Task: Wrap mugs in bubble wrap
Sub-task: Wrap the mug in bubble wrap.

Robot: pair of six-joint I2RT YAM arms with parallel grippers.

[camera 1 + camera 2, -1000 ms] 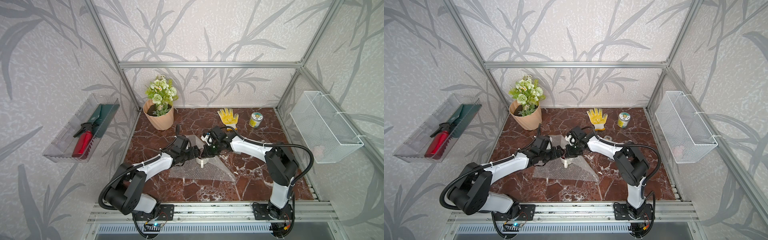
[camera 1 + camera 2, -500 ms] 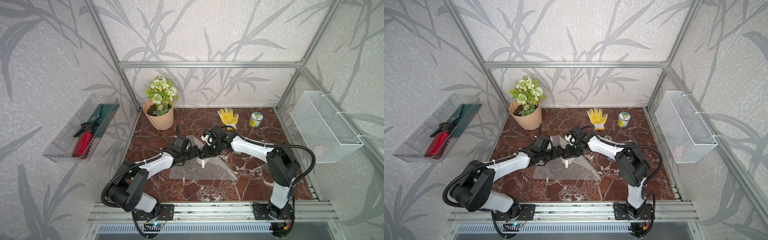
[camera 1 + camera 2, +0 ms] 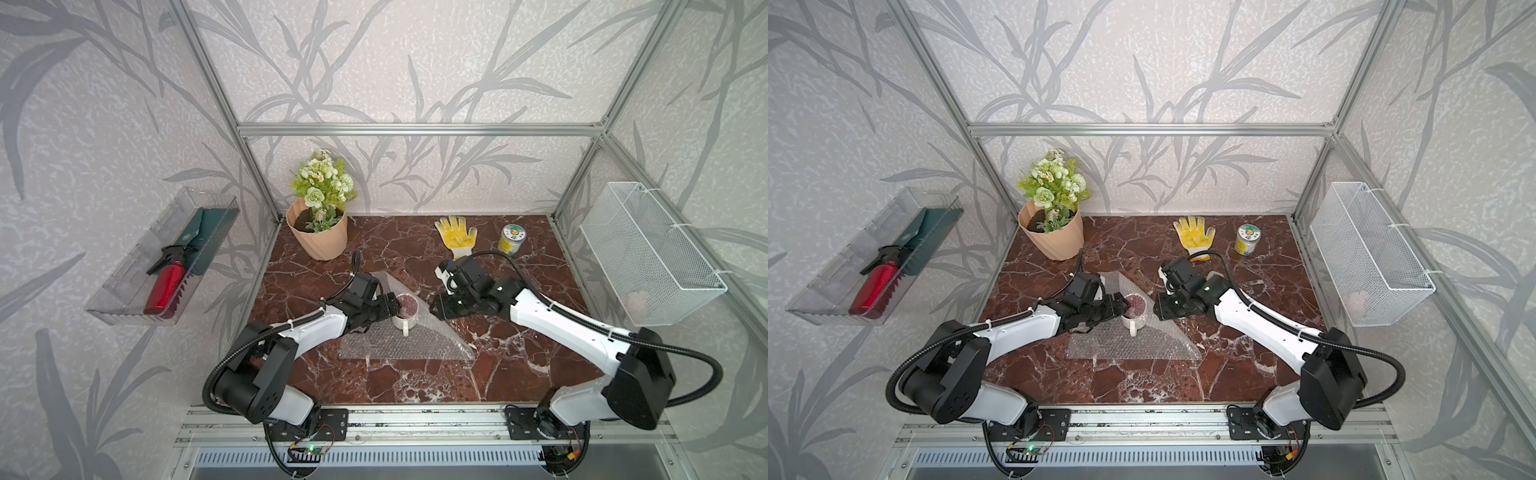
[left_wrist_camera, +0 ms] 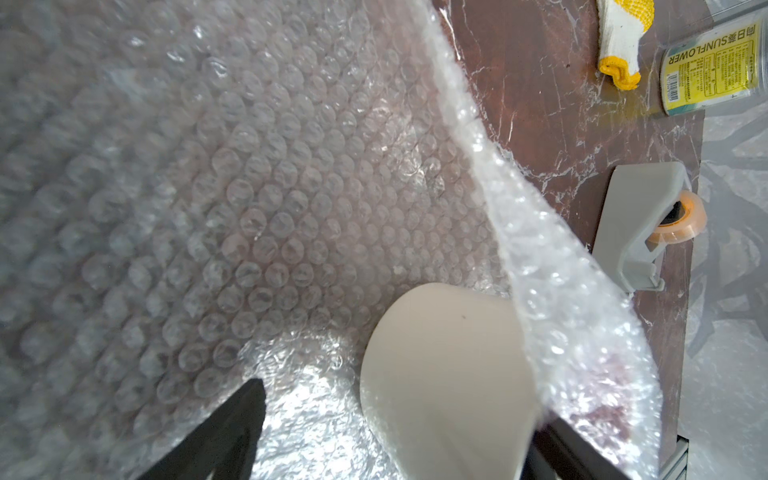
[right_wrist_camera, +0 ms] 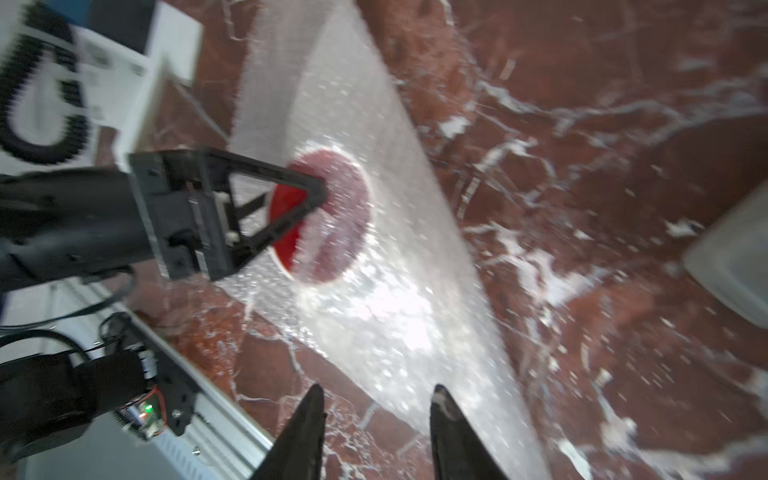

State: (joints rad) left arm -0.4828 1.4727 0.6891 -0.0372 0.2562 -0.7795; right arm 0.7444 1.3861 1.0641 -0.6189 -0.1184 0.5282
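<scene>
Marble tabletop (image 3: 415, 374): bubble wrap (image 3: 407, 349) folded over upright mug (image 3: 404, 323).

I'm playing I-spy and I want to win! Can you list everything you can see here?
mug: one, white with red inside, on the bubble wrap, with a flap over its top
bubble wrap: one sheet, clear, middle of the table
flower pot: one, peach, back left corner
glove: one, yellow, at the back
jar: one, yellow-green label, beside the glove
tape holder: one, grey, near the wrap
tray: one, clear, left wall, holding a red bottle and a green tool
basket: one, white wire, right wall
table: one, red-brown marble
arms: two, white and black
left hand: open, a finger on each side of the mug
right hand: open, empty, beside the wrap
</scene>
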